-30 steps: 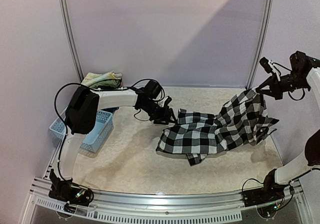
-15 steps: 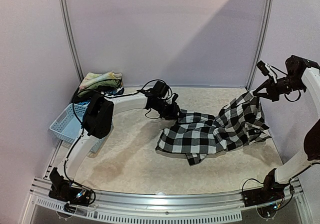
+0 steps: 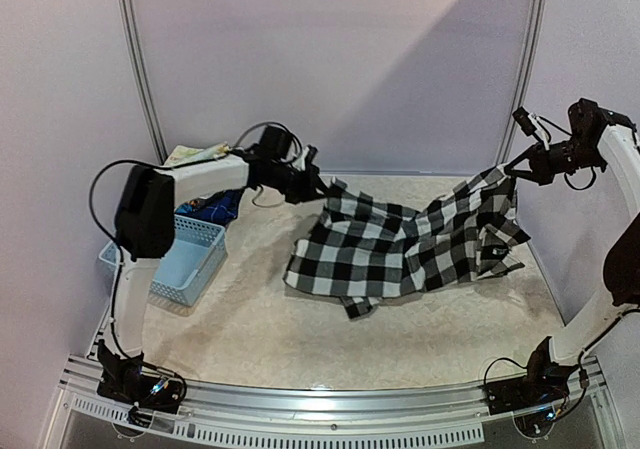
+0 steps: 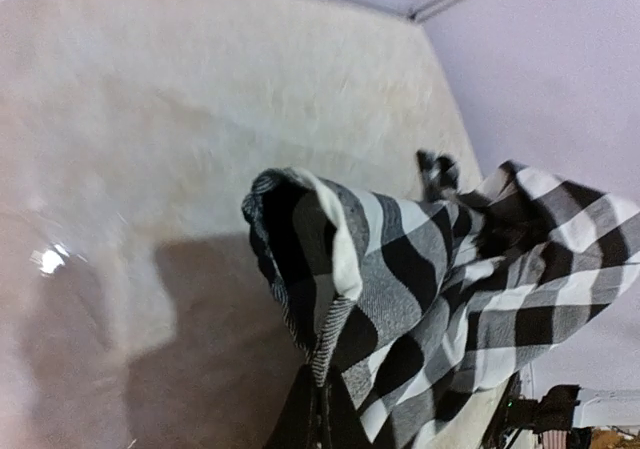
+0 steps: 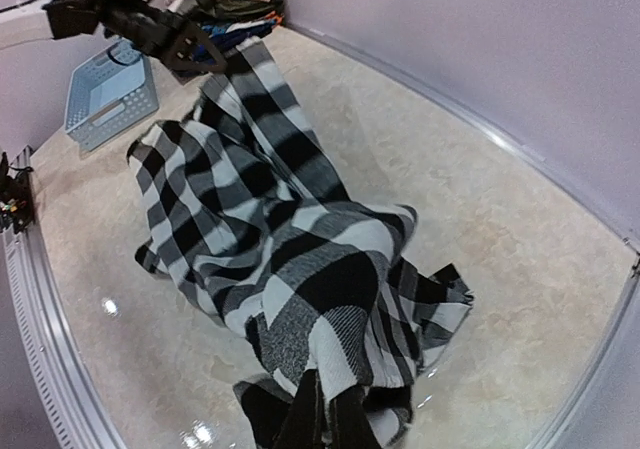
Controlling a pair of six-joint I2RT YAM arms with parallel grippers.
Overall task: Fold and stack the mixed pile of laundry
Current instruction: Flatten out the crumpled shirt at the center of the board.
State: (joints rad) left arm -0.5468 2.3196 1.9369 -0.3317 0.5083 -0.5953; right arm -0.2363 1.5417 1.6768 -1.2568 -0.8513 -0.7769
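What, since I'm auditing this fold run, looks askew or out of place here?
The checked shirt, pinched at opposite ends by the left gripper and right gripper, hangs bunched and twisted rather than flat. Its lower edge lies crumpled on the table. Nothing looks spilled or damaged.

shirt (image 3: 392, 254) corner now in left hand (image 3: 318, 189)

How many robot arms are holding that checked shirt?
2: the left gripper pinches the checked shirt at its left corner, the right gripper at its right end.
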